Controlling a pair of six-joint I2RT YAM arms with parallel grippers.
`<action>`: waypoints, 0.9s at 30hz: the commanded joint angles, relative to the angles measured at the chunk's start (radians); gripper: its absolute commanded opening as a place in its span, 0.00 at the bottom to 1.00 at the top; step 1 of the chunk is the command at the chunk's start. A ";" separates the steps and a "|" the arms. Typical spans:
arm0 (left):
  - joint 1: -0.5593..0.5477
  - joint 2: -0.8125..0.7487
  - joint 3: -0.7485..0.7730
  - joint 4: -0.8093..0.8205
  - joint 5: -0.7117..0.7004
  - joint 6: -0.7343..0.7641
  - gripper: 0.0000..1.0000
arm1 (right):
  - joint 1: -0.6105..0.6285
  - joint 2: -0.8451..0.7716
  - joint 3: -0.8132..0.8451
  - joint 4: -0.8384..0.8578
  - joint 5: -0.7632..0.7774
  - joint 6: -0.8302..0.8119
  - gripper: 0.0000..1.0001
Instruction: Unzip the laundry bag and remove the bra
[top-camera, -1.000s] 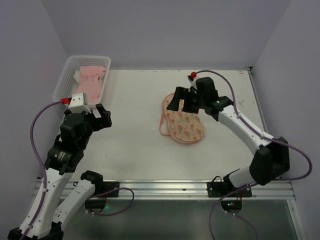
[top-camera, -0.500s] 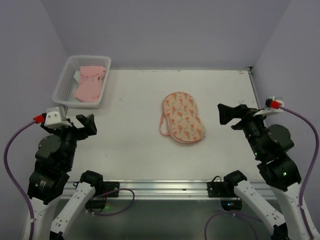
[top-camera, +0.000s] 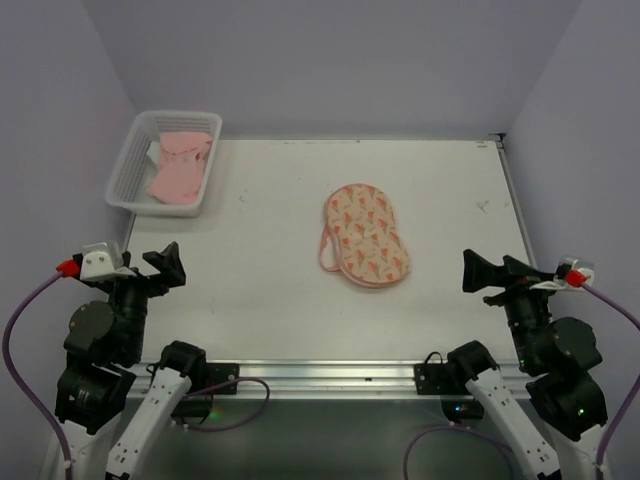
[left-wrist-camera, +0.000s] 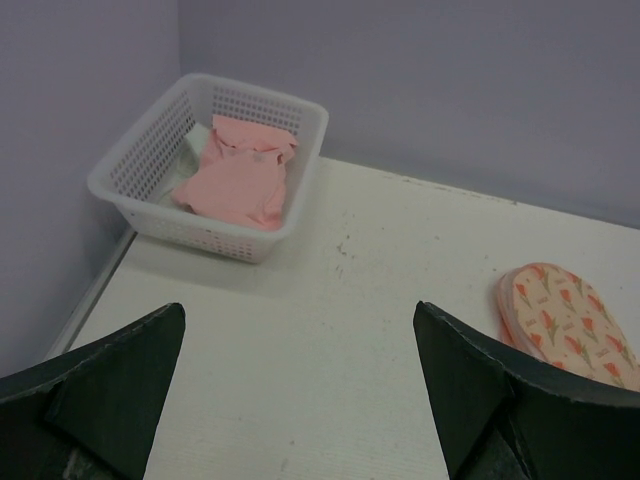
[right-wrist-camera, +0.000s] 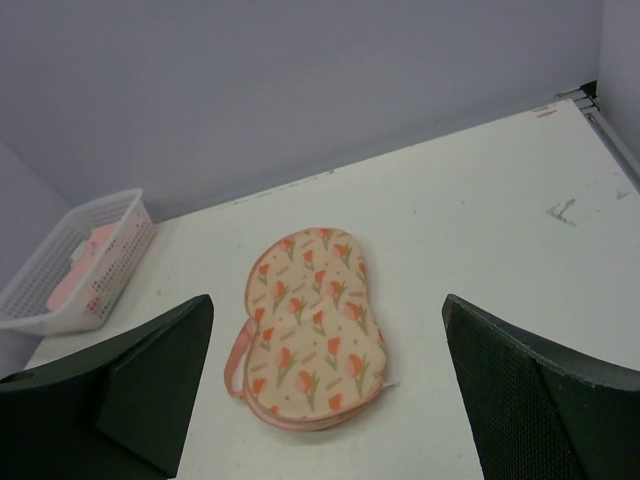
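The basket (top-camera: 122, 165) in the far-left corner holds the bra (top-camera: 178, 170). The bag (top-camera: 366, 236) lies mid-table (top-camera: 270, 250), well apart from every edge. Left gripper (top-camera: 163, 266) and right gripper (top-camera: 482, 272) hang spread and empty at the near corners.

Laundry bag (left-wrist-camera: 560, 320): left wrist view, cut by right picture edge; zipper state unreadable.
Bra (right-wrist-camera: 92, 242): right wrist view, mostly hidden behind basket (right-wrist-camera: 30, 305) lattice.
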 joint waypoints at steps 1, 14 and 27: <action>-0.002 -0.023 -0.006 0.018 -0.022 0.011 1.00 | 0.000 -0.041 -0.018 -0.026 0.018 -0.010 0.99; -0.003 -0.032 0.000 0.000 -0.039 -0.015 1.00 | 0.000 -0.052 -0.049 0.021 -0.008 -0.014 0.99; -0.003 -0.023 0.000 -0.003 -0.047 -0.023 1.00 | -0.001 -0.030 -0.032 0.064 -0.028 -0.045 0.99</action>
